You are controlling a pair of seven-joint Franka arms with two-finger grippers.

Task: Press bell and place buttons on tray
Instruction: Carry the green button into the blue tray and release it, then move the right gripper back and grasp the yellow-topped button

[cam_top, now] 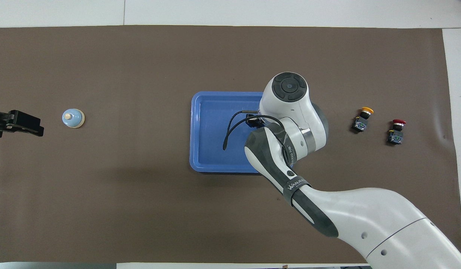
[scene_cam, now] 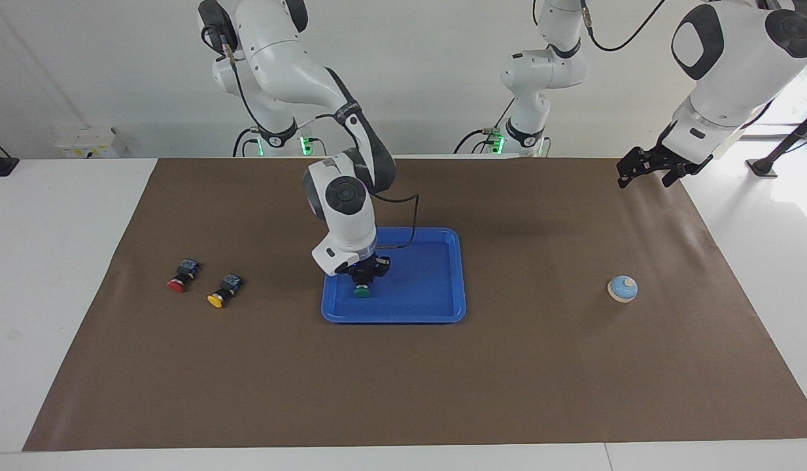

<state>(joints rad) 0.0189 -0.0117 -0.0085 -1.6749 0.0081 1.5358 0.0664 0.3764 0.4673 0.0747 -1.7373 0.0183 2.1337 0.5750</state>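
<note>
Brown matting (scene_cam: 508,366) spreads under the blue tray (scene_cam: 436,288) at centre, where the right gripper (scene_cam: 362,282) clasps the green button (scene_cam: 361,292); the left gripper (scene_cam: 645,171), fingers unreadable, waits upper right above the bell (scene_cam: 622,288), and the yellow button (scene_cam: 224,290) and red button (scene_cam: 183,275) lie at left.

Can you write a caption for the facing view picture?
Right gripper lowers green button into blue tray.
</note>
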